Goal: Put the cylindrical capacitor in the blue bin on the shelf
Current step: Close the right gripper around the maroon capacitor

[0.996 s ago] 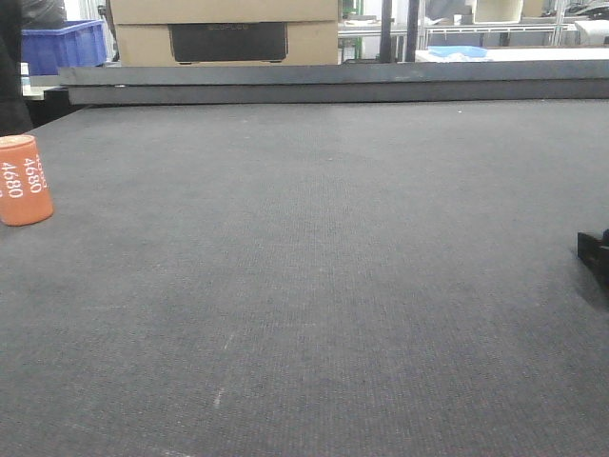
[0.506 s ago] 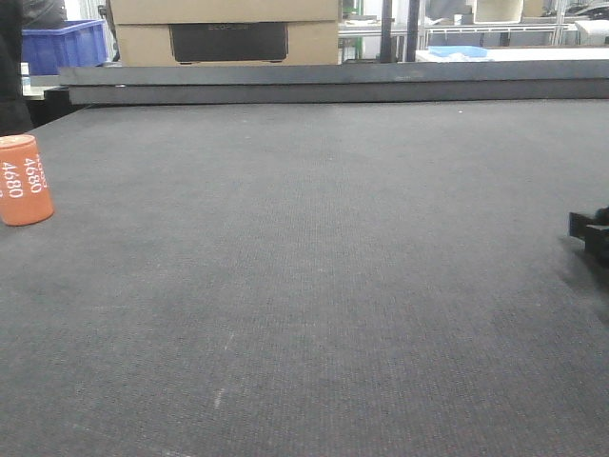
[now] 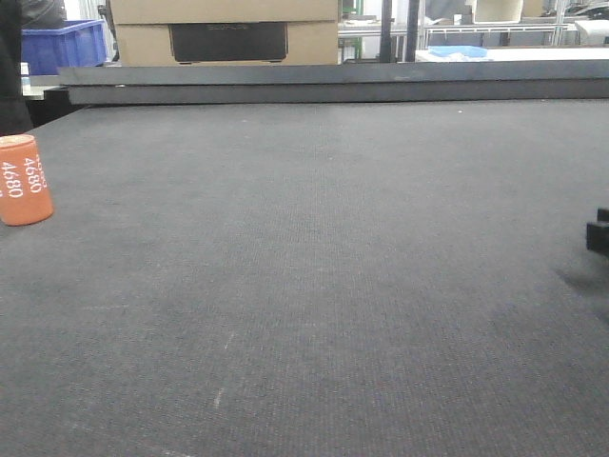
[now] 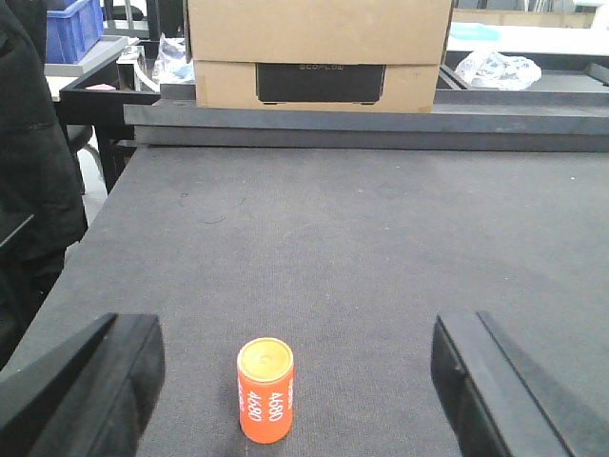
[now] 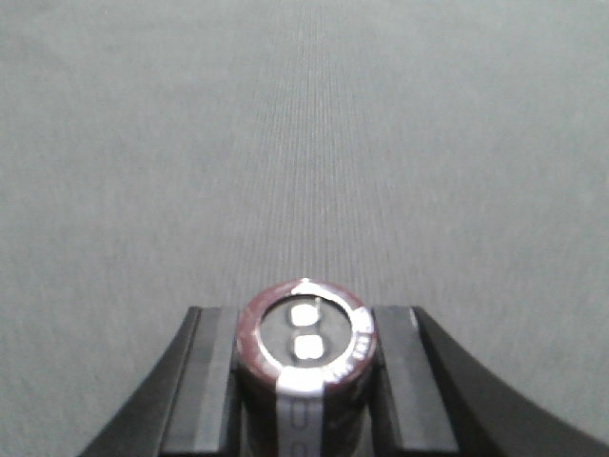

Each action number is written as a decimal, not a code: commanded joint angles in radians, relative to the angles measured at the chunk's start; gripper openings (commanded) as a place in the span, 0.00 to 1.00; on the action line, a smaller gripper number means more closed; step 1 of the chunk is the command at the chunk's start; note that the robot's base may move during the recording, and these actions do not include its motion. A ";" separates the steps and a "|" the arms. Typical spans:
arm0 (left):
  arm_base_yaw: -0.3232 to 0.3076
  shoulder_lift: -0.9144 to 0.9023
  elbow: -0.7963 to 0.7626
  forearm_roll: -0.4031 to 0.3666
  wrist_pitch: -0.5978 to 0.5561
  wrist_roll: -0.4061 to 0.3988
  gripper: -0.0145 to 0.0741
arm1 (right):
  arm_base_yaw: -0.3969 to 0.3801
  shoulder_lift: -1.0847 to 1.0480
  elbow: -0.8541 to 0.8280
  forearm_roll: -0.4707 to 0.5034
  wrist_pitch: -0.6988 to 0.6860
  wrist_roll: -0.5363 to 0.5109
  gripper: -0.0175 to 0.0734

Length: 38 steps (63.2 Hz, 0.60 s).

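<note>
My right gripper (image 5: 304,333) is shut on a dark maroon cylindrical capacitor (image 5: 304,367) with a silver stripe and two terminal pads on its top, held upright just above the dark mat. Only a black corner of this gripper (image 3: 599,234) shows at the front view's right edge. An orange-red cylinder marked "4680" (image 4: 265,391) stands upright on the mat between the wide-open fingers (image 4: 105,381) of my left gripper (image 4: 293,376), touching neither. It also shows at the far left of the front view (image 3: 24,180). A blue bin (image 3: 63,44) sits beyond the mat's far left. The steel shelf does not clearly show.
A dark raised rail (image 3: 333,82) runs along the mat's far edge. A cardboard box with a black unit in it (image 4: 319,55) stands behind the rail. A person in dark clothes (image 4: 33,181) is at the left. Metal framing (image 3: 476,33) stands far right.
The black part of my right gripper at the front view's right edge has risen a little and slid right, almost out of frame. The orange-red cylinder has not moved.
</note>
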 commanded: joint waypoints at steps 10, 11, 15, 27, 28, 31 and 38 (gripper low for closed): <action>-0.007 -0.001 -0.008 -0.054 -0.008 -0.003 0.70 | 0.002 -0.268 -0.041 0.004 0.272 -0.007 0.02; -0.007 -0.001 -0.008 -0.054 -0.008 -0.003 0.70 | 0.002 -0.290 -0.051 0.004 0.315 -0.007 0.02; -0.007 -0.001 -0.008 -0.054 -0.006 -0.003 0.70 | 0.002 -0.385 -0.113 -0.004 0.542 -0.007 0.02; -0.007 -0.001 -0.008 -0.054 -0.006 -0.003 0.70 | 0.002 -0.598 -0.329 -0.060 1.043 -0.007 0.02; -0.007 -0.001 -0.008 -0.054 -0.006 -0.003 0.70 | 0.002 -0.615 -0.347 -0.060 1.075 -0.007 0.02; -0.007 -0.001 -0.008 -0.054 -0.006 -0.003 0.70 | 0.002 -0.651 -0.409 -0.060 1.188 -0.007 0.02; -0.007 -0.001 -0.008 -0.054 -0.006 -0.003 0.70 | 0.002 -0.703 -0.545 -0.060 1.422 -0.007 0.02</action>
